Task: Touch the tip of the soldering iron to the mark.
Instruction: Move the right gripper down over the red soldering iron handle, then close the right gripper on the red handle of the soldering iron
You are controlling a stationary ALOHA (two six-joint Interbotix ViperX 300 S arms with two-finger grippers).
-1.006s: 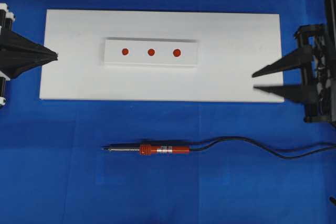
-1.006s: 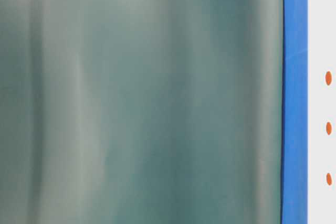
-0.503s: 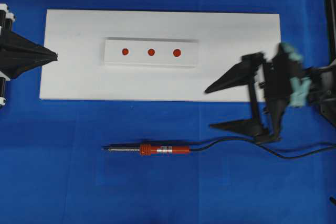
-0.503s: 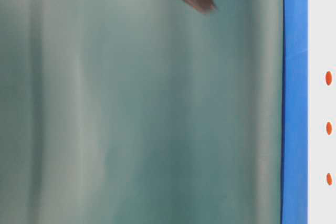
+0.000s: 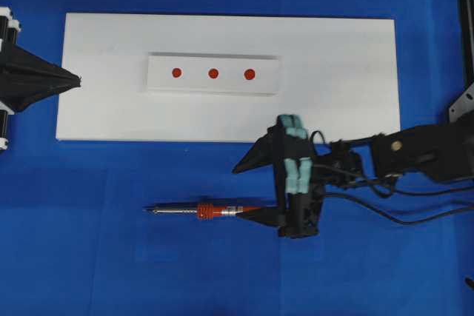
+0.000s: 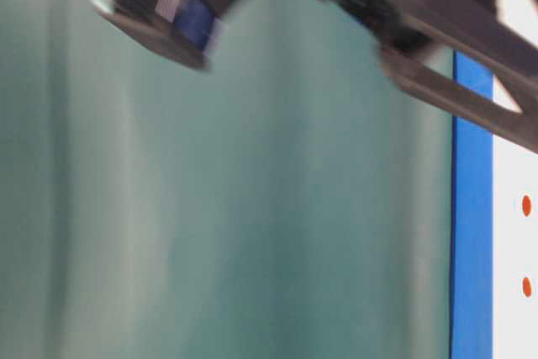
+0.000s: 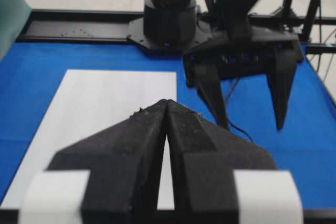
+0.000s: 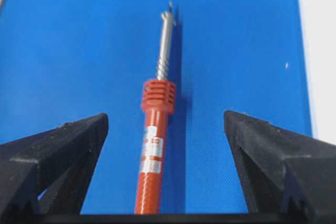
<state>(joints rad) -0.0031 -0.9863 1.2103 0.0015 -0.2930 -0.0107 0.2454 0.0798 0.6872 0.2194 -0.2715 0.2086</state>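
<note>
The soldering iron (image 5: pixel 215 211) lies flat on the blue mat, handle to the right, its tip (image 5: pixel 146 209) pointing left. My right gripper (image 5: pixel 241 194) is open above the handle. In the right wrist view the iron (image 8: pixel 155 129) lies between the fingers of the right gripper (image 8: pixel 165 116), nearer the left one and untouched, with its tip (image 8: pixel 169 7) far ahead. The mark (image 5: pixel 213 74) is the middle red dot on the white block (image 5: pixel 163 83); it also shows in the table-level view (image 6: pixel 526 205). My left gripper (image 5: pixel 78 78) is shut and empty at the board's left edge, as the left wrist view (image 7: pixel 166 102) shows.
The block sits on a large white board (image 5: pixel 333 49). The iron's black cord (image 5: pixel 415 216) trails right under my right arm. The right arm (image 7: pixel 236 40) fills the far side of the left wrist view and blurs across the top of the table-level view (image 6: pixel 420 6).
My right gripper has swung from the board's right edge leftward and toward the front, and now its open fingers are above the iron's handle. The left gripper and the iron have not moved.
</note>
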